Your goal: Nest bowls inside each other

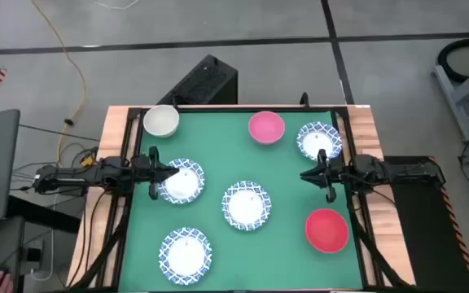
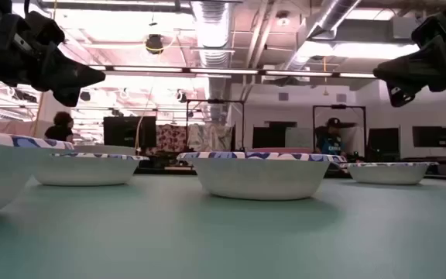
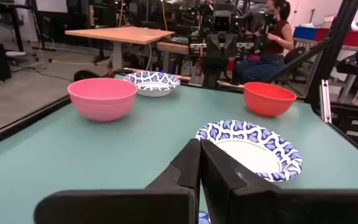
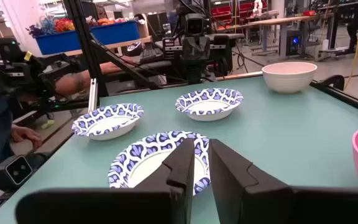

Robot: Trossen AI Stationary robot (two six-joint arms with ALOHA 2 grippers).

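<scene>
Seven bowls sit spread across the green bench point(image 1: 283, 236), none nested yet. The cream bowl point(image 1: 161, 120) is at the far left corner, the pink bowl point(image 1: 266, 127) far centre, the red bowl point(image 1: 326, 229) near the right edge. Four blue-rimmed bowls: one far right point(image 1: 319, 140), one centre point(image 1: 247, 203), one near left point(image 1: 186, 251), and one mid-left point(image 1: 182, 181).

The left gripper point(image 1: 163, 174) hangs above that mid-left bowl, jaws pressed fully together, holding nothing. The right gripper point(image 1: 314, 175) hovers just beside the far-right blue-rimmed bowl, between it and the red one, jaws narrow with a slim gap and nothing in them.

These look like thin disposable bowls, paper or light plastic. I'd judge them very light, a bit flexible at the rim, and likely to skate on the smooth bench if nudged. The best hold is a pinch on the rim, one finger inside, one outside, squeezing gently so the wall doesn't buckle. Both sets of jaws would need to widen first. Being similar in size, they should drop into each other easily if lowered level.
</scene>
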